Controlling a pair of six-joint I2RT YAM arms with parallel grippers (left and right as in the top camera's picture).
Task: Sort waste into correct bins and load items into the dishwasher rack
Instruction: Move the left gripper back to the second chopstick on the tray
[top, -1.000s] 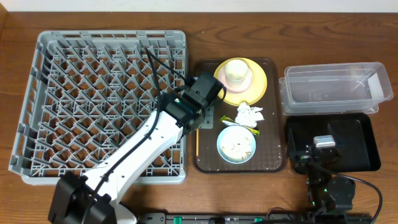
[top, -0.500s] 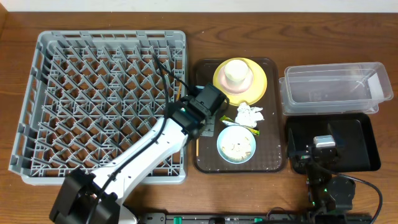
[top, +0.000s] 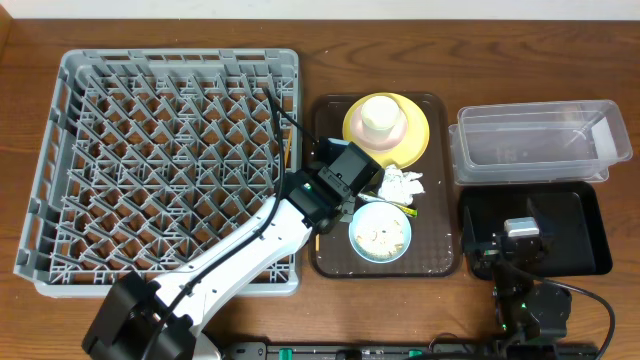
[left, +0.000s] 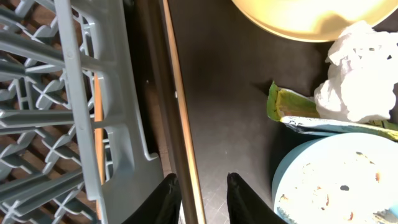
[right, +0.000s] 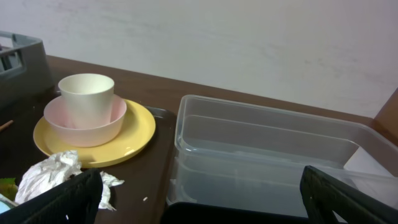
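The left gripper (left: 203, 188) hangs at the brown tray's (left: 230, 112) left edge, jaws narrowly apart astride a chopstick (left: 181, 112). This looks like the chopstick pickup; next it likely needs to lower and pinch the stick squarely.

Bare tray (left: 230, 93) floor between rack (left: 71, 74) wall, wrapper (left: 287, 107).

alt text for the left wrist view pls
Left gripper, jaws open, straddles a wooden chopstick lying at the edge of the brown tray, beside the grey rack. To the right: yellow plate, tissue, wrapper, blue bowl with crumbs.
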